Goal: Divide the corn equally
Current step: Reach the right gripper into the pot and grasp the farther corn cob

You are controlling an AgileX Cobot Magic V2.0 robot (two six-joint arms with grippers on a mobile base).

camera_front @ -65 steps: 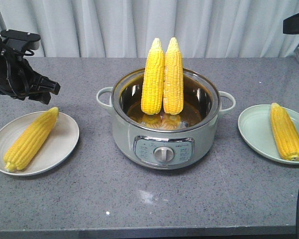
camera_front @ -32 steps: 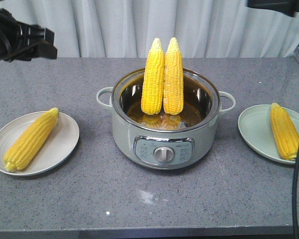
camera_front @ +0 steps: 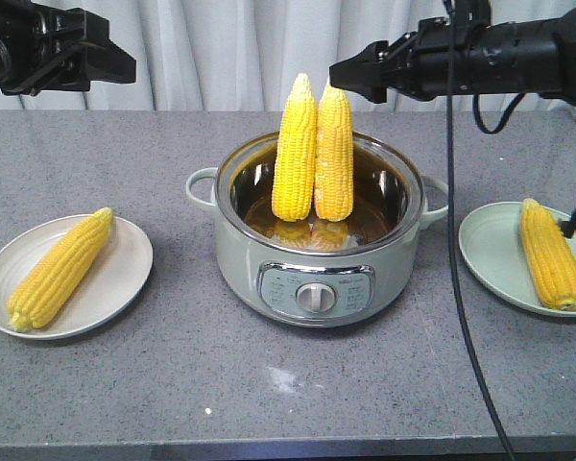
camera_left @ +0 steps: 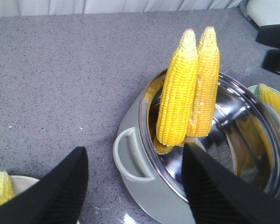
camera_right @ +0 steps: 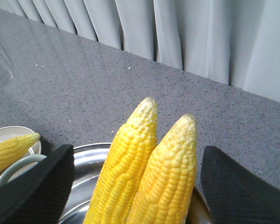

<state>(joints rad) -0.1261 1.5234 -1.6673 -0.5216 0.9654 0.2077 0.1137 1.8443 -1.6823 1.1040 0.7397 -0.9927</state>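
Inspector: Step?
Operator: Third pickup, I judge. Two cobs (camera_front: pixel 296 154) upright in pot (camera_front: pixel 240 259), tips just ahead of right gripper (camera_right: pixel 137 153), fingers (camera_right: pixel 37 186) wide. Left gripper (camera_left: pixel 133 150) wide, empty. Next: close on one only.

Pot (camera_front: pixel 250 269), white plate (camera_front: pixel 115 274), green plate (camera_front: pixel 494 250)

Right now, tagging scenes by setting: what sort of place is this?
Likely a mock kitchen counter: speckled grey stone worktop, pale green electric pot holding two yellow corn cobs, pleated white curtain behind.

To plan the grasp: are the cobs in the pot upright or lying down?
Upright: both cobs stand on end in the pot, tips well above its rim.
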